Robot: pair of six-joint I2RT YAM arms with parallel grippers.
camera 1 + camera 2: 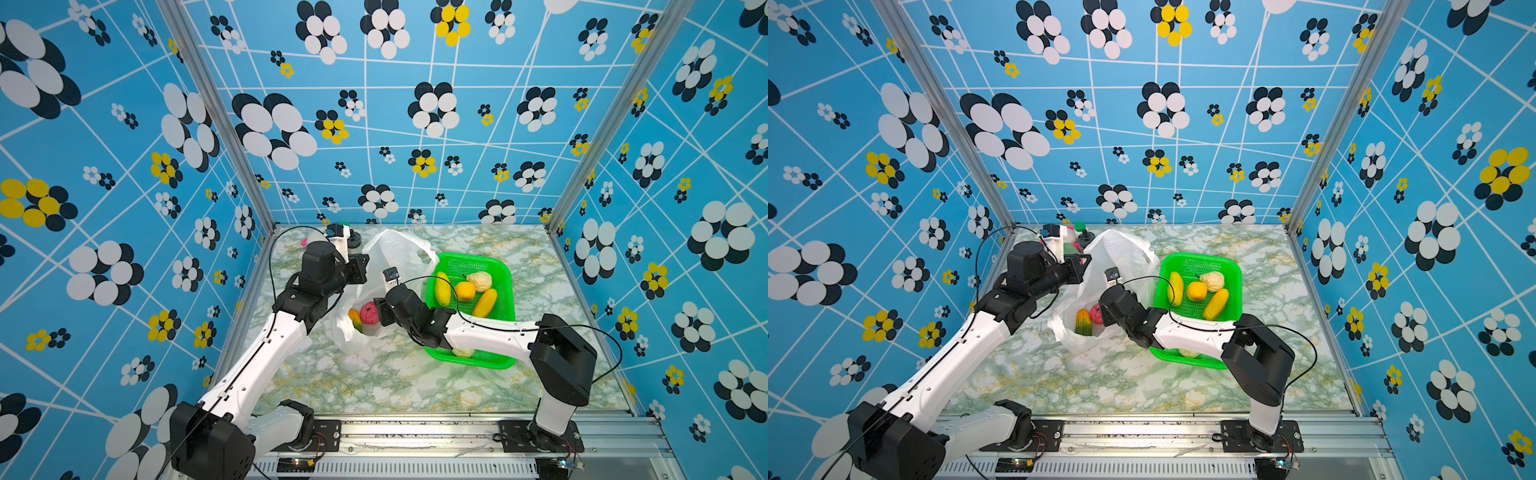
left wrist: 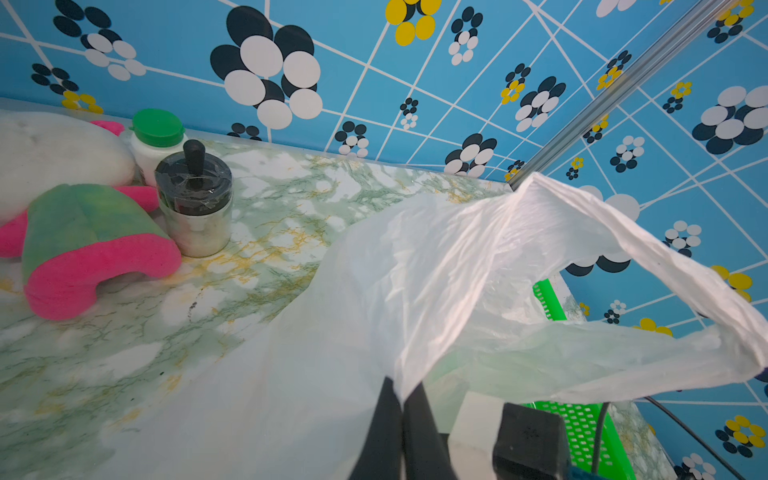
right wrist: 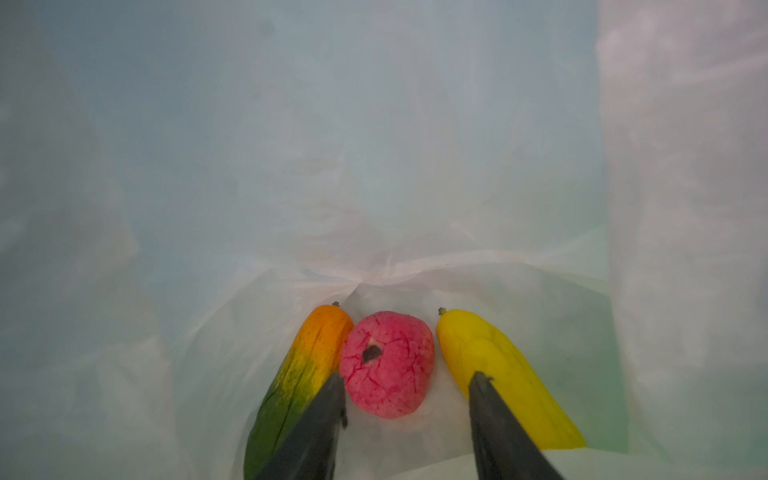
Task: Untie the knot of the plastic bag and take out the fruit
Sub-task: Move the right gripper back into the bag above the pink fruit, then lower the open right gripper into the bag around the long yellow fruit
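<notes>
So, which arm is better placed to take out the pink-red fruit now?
Right: the right gripper is inside the plastic bag, jaws open on either side of the pink-red fruit. The left gripper is shut on the bag's edge, holding it up.

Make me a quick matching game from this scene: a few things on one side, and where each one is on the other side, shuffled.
Things:
1. pink fruit
2. round orange fruit
3. plush toy
4. left gripper

Places:
A. in the green basket
B. pinching the edge of the bag
C. inside the bag, between the open jaws of the right gripper
D. beside the black-lidded jar

Pairs: 1-C, 2-A, 3-D, 4-B
</notes>
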